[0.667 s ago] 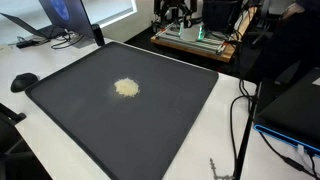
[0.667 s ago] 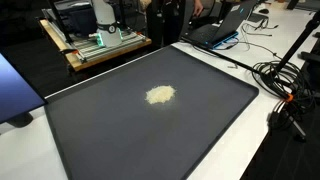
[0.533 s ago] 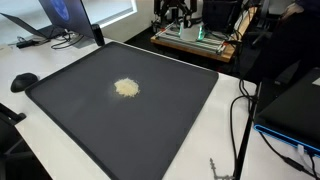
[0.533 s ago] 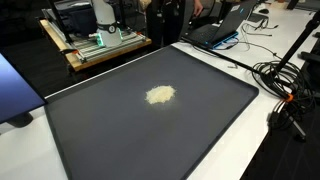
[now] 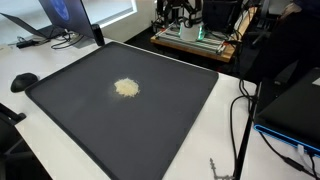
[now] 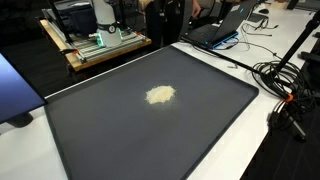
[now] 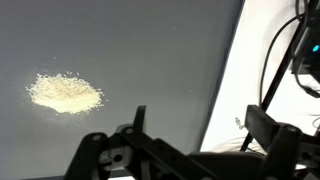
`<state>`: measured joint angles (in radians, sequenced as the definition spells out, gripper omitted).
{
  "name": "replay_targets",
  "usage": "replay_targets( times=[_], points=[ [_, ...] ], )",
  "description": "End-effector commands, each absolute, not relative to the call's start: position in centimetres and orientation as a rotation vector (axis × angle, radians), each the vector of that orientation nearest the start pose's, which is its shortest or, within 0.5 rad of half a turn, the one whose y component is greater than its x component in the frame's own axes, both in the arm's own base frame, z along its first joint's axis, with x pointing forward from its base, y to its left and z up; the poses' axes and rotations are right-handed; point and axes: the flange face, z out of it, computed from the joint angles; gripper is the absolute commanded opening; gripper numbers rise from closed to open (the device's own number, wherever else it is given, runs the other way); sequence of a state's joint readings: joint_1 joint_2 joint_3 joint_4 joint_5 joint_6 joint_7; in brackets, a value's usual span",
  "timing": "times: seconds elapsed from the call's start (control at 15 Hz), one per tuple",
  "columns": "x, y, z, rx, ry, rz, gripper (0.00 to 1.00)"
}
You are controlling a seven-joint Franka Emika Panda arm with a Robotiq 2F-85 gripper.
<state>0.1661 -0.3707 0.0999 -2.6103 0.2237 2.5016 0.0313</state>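
Note:
A small pile of pale crumbs [image 5: 126, 88] [image 6: 160, 95] lies on a large black mat [image 5: 150, 125] [image 6: 150, 140] that covers most of a white table. In the wrist view the pile [image 7: 65, 93] sits at the left. My gripper [image 7: 200, 125] hangs high over the mat [image 7: 150, 40] near its edge. It is open, with nothing between its fingers [image 7: 138, 118]. It stays well apart from the pile. In the first exterior view the gripper [image 5: 175, 12] shows at the top edge.
A wooden platform [image 5: 195, 38] [image 6: 100, 45] stands behind the mat. Laptops [image 5: 60, 15] [image 6: 225, 25] sit near the back corners and a black mouse [image 5: 24, 81] lies beside the mat. Cables [image 5: 240, 120] [image 6: 285, 75] [image 7: 275, 60] trail over the white table beside it.

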Motion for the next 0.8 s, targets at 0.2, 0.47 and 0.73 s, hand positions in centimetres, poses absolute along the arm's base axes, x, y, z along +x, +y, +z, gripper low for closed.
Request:
replay_targets(
  times=[0.2,0.47,0.73],
  points=[
    [38.3,15.8,42.7,-2.861,-0.351,-0.248,1.00],
    [36.0,17.9,44.9,-2.807,-0.444,-0.242,1.00],
    [34.8,19.4,46.1,-2.723,-0.529,-0.248,1.00]
  ],
)
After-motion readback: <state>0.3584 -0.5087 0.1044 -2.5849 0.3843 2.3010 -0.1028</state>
